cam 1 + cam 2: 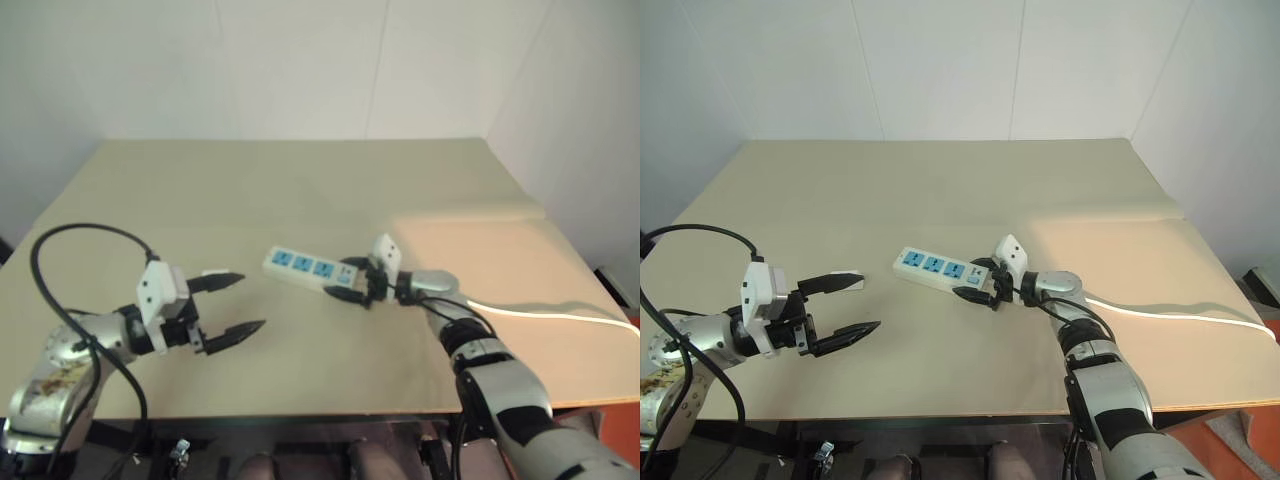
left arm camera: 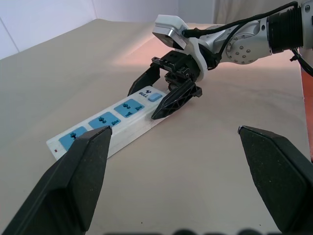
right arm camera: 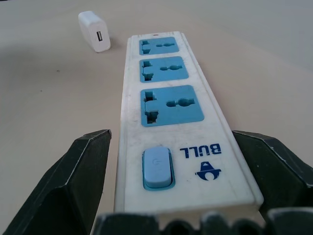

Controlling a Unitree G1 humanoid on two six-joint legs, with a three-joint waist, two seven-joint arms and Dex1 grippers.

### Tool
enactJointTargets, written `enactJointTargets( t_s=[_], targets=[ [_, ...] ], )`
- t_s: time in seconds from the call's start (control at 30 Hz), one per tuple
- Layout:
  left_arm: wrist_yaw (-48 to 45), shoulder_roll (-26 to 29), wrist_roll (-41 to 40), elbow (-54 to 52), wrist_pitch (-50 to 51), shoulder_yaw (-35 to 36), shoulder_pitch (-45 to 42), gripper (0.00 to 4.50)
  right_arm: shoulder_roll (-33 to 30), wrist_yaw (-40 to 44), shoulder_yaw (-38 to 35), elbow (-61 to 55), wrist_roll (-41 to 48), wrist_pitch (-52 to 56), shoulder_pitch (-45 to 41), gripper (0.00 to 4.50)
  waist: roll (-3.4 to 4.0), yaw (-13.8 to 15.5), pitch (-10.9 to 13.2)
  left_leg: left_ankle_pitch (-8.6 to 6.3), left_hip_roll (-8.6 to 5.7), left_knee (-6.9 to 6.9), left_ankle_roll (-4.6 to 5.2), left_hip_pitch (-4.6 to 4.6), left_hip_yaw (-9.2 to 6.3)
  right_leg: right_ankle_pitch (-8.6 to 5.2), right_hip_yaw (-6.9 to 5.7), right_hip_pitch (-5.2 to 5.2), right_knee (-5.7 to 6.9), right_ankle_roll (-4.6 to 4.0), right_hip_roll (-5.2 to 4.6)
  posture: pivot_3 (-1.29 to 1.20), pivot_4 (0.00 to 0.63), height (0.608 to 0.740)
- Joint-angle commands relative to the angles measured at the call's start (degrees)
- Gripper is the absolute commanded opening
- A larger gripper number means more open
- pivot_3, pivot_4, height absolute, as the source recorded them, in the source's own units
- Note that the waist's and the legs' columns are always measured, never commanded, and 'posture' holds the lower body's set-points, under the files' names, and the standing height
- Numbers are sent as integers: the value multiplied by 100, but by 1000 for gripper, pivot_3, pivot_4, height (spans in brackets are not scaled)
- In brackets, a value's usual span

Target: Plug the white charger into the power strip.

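Flat on the beige tabletop (image 1: 940, 190) lies the long white power strip with three blue socket faces (image 1: 932, 268), its switch end sitting between the spread black fingers of the right gripper (image 1: 978, 291), which straddle it without visibly clamping. Well to the left, the left gripper (image 1: 845, 307) hovers with its fingers wide apart and nothing between them. Just beyond its upper fingertip rests the small white rectangular charger (image 3: 94, 31), unplugged, near the strip's far end.

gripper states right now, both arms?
Left gripper: open, holding nothing.
Right gripper: open, fingers either side of the long white power strip's switch end, not clamped.
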Motion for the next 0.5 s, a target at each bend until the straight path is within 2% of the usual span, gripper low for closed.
enactJointTargets(
  t_s=[0.03,0.5],
  targets=[
    [-27,99,-93,-151,-71,199,-16,4500,51,5,-32,-6,-75,-159,8,4468,0,-4,0,0,0,0,0,0,0,0,0,0,0,0,0,0,150,740],
    [-127,256,-151,-101,-42,342,-25,4500,248,-309,-297,195,-45,-454,215,4468,0,-63,0,0,0,0,0,3,0,0,0,2,2,0,0,0,150,740]
  ],
)
